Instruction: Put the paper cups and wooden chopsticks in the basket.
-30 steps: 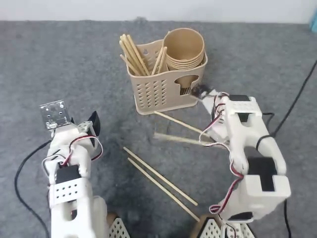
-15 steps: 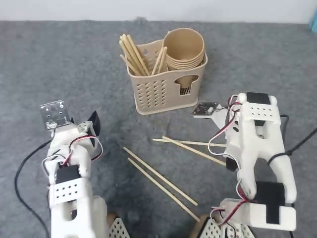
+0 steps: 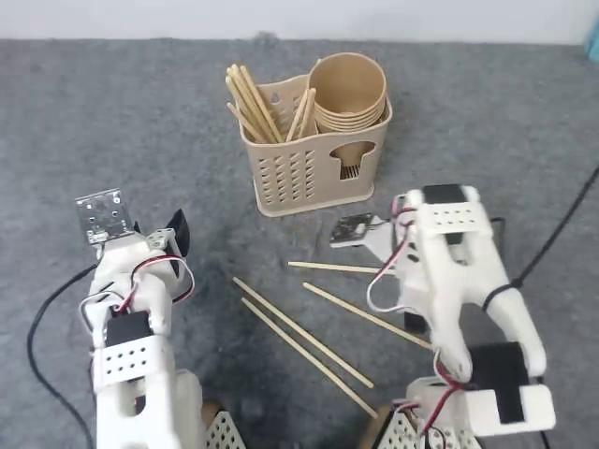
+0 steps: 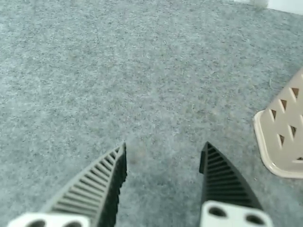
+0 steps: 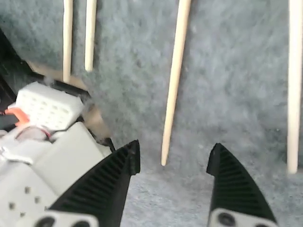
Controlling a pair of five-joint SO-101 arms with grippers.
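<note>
while chopsticks (image 3: 303,332) lie loose, right hand (image 5: 175,144) spread

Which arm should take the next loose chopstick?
Right. The right end effector, open, hangs just above a chopstick on the carpet. The left end effector, also open, is over bare carpet beside the basket, farther from every loose chopstick.
</note>
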